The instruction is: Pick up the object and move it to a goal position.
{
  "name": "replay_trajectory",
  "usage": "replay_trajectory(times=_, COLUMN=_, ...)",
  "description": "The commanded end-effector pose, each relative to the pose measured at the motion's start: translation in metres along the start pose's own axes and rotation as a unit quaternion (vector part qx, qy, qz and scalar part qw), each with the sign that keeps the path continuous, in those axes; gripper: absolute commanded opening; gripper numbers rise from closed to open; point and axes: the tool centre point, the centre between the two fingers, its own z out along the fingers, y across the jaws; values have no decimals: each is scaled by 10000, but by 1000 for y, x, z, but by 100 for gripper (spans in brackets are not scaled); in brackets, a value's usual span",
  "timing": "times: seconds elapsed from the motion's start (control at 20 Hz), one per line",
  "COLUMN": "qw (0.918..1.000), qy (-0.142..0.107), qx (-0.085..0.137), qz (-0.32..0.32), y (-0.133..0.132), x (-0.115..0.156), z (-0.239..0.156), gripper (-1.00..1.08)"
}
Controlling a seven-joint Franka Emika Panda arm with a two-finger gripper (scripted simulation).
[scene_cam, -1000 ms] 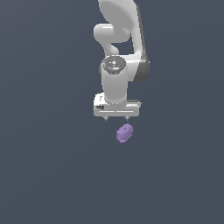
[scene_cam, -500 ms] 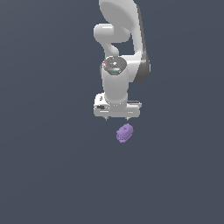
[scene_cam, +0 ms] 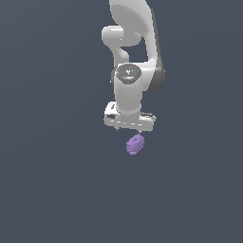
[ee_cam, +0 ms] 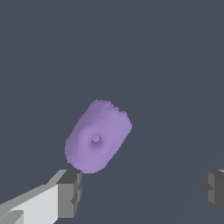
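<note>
Fingers (ee_cam: 70, 192) of my gripper (scene_cam: 129, 127) are spread wide and hold nothing, since the object (scene_cam: 135, 144) lies just below them on the grey floor (nearer one finger than the other), not yet straddled for a grasp.

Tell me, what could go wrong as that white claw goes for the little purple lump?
The purple block does not sit centred in the open gripper: in the wrist view it lies close to one finger and far from the other. Coming straight down, that finger might land on the block or knock it aside. The block also lies at a slant and is rounded and bumpy, so it could twist or slip when squeezed.
</note>
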Motion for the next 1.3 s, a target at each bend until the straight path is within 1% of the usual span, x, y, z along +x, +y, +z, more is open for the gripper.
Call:
replay_trajectory(times=0.0, qw=9997, qy=13, qx=-15, qz=247, y=-3, x=1, z=2, gripper=100)
replay_trajectory(times=0.2, qw=9975, qy=41, qx=-41, qz=702, y=-9, x=4, z=6, gripper=100)
replay_trajectory(times=0.45, qw=9918, qy=81, qx=-73, qz=1271, y=-17, x=6, z=11, gripper=100)
replay_trajectory(times=0.65, qw=9849, qy=119, qx=-96, qz=1723, y=-23, x=8, z=15, gripper=100)
replay_trajectory(times=0.9, qw=9743, qy=168, qx=-119, qz=2244, y=-30, x=11, z=20, gripper=100)
replay_trajectory(times=1.25, qw=9615, qy=220, qx=-138, qz=2734, y=-37, x=13, z=24, gripper=100)
